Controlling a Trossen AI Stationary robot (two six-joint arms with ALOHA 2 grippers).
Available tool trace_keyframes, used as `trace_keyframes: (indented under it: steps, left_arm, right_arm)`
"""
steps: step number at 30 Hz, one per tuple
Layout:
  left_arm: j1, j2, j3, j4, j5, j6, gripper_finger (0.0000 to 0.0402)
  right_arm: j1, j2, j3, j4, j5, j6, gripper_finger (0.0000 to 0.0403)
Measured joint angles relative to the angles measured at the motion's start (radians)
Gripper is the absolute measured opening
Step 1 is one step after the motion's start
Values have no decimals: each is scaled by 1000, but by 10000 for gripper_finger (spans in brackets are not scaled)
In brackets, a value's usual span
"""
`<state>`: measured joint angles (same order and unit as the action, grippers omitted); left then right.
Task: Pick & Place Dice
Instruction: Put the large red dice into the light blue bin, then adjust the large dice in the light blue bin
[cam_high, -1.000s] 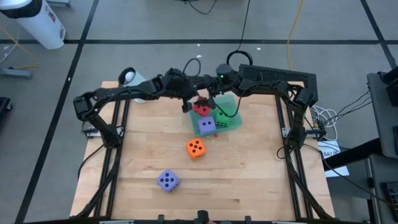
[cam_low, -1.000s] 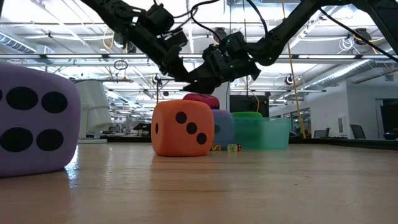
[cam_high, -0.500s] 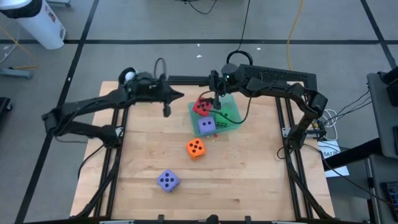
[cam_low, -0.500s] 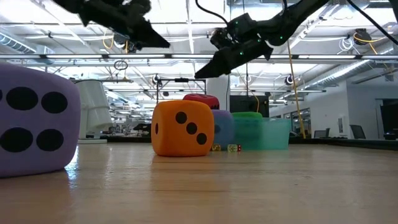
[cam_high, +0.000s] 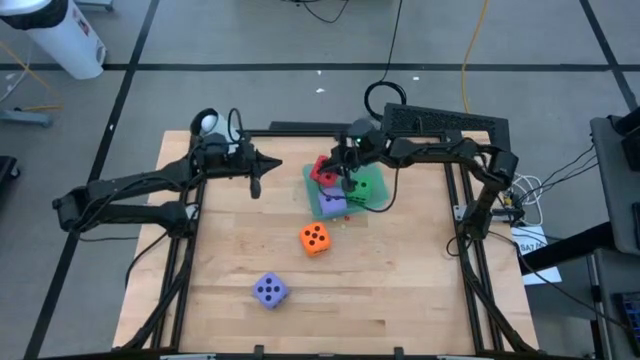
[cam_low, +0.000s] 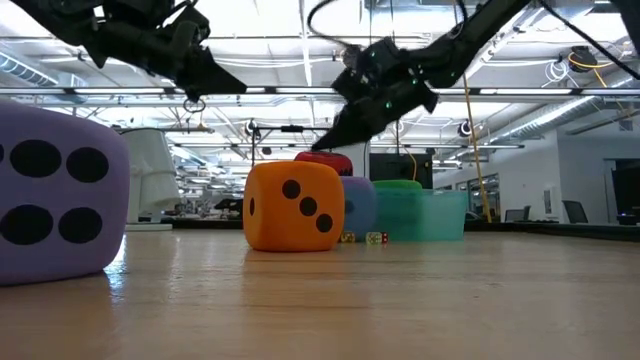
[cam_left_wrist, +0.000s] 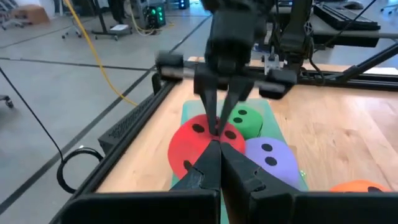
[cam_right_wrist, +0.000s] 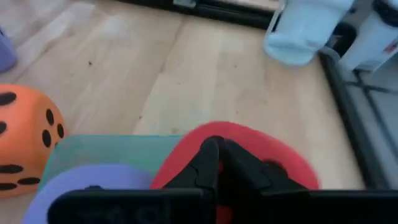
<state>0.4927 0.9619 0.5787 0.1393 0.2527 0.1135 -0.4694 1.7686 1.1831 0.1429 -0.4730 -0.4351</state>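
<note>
The red die (cam_high: 323, 170) lies tilted on a lavender die (cam_high: 332, 203) and a green die (cam_high: 366, 185) in the teal tray (cam_high: 378, 203) at the table's far middle. My right gripper (cam_high: 345, 180) is shut, its tips at the red die's top (cam_left_wrist: 214, 127). My left gripper (cam_high: 255, 188) hangs shut and empty to the tray's left, above bare wood. An orange die (cam_high: 314, 238) and a purple die (cam_high: 269, 290) rest on the table nearer the front. My right gripper's shut fingertips (cam_left_wrist: 217, 121) meet at the red die's top face (cam_left_wrist: 199, 134), slanting down from the table's far right. Whether they touch, press or pinch it, I cannot tell. The die stays tilted on the other dice in the tray.
A white object (cam_high: 205, 123) stands at the far left corner. Two tiny dice (cam_low: 362, 238) lie on the wood by the tray. Dark frame rails (cam_high: 470, 250) run along the table's left and right sides. Open wood lies at the near right.
My left gripper, shut throughout, has drawn back from the red die toward the table's left edge. My right gripper has come from the far side over the tray down to the red die's top, turning at the wrist and shutting. The dice have stayed put.
</note>
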Motion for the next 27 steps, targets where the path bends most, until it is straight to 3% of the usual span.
trace_keyframes:
  steps: [14, 24, 27]
  left_arm:
    - [0, 0, -1, -8, -19, -1, 2]
    - [-1, 0, -1, -10, -19, -30, 3]
    - [-2, 0, -1, -17, -19, -37, 5]
  right_arm:
    - [-14, 132, 0, 9, -23, 8, 2]
    - [51, 36, 0, 77, -22, -4, 1]
    - [61, 9, 0, 71, 29, 0, 1]
